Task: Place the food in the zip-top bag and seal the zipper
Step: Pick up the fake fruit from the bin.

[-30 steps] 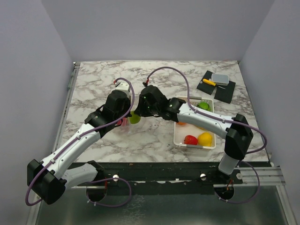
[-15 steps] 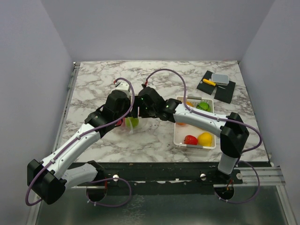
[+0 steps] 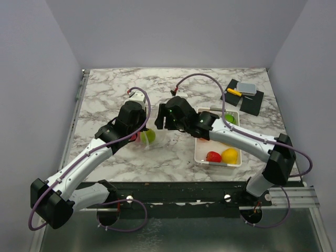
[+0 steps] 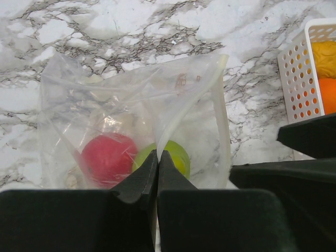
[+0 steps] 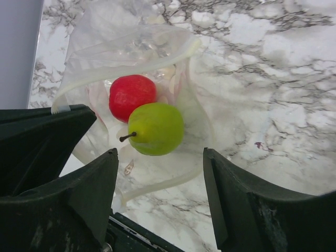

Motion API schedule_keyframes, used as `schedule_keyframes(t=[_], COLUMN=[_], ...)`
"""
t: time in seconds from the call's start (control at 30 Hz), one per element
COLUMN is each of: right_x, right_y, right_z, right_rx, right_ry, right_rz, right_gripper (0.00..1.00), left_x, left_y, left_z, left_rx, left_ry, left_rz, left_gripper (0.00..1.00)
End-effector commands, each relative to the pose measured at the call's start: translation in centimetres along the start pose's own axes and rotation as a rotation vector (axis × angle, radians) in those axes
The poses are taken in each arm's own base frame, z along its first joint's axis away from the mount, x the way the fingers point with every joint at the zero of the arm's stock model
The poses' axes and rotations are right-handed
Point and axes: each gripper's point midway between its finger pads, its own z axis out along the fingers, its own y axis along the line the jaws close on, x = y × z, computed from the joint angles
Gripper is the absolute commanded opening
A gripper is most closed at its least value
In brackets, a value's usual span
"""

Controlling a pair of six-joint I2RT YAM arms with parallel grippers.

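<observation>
Green pear (image 5: pixel 156 128) now inside zip-top bag (image 5: pixel 100 52), right fingers (image 5: pixel 247 205) off it

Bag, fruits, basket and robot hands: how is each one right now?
zip-top bag: open, mouth edge pinched
red fruit: inside the bag
green pear: inside the bag
left hand: shut on the bag's edge
right hand: open, empty
white basket: holds more fruit

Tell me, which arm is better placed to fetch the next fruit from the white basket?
Right. The right gripper is open and empty near the zip-top bag, and the basket sits on its side. The left gripper is shut on the bag's edge, holding the mouth open, so it looks busy.
</observation>
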Motion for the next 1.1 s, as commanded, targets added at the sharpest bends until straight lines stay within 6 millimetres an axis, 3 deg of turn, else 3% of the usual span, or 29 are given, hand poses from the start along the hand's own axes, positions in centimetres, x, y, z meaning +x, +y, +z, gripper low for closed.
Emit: schedule_keyframes(t=[0.0,0.33,0.6,0.8,1.07], right_x=[-0.7,-2.0,-2.3,-1.7,-0.3], right_y=[-3.2,-7.6,-13.2,-16.7,-20.4], right_z=[-2.8,-8.1,-10.7,-11.4,-10.1], right_rx=[0.114,0.220,0.362,0.416,0.431], right_ry=[-0.059,-0.161,-0.185,-0.171,-0.102], right_rz=[-0.032,-0.019,-0.003,0.036,0.115], right_gripper=[0.72,0.80,0.83,0.84,0.88], left_x=[0.0,0.2,0.1,0.1,0.2], left_y=[0.4,0.2,0.0,0.0,0.0], left_z=[0.1,0.1,0.0,0.0,0.1], left_rx=[-0.016,-0.007,0.000,0.003,0.001], left_ry=[-0.010,-0.005,-0.007,-0.006,-0.003], left_rz=[0.003,0.001,0.001,0.001,0.002], left_gripper=[0.00,0.00,0.00,0.00,0.00])
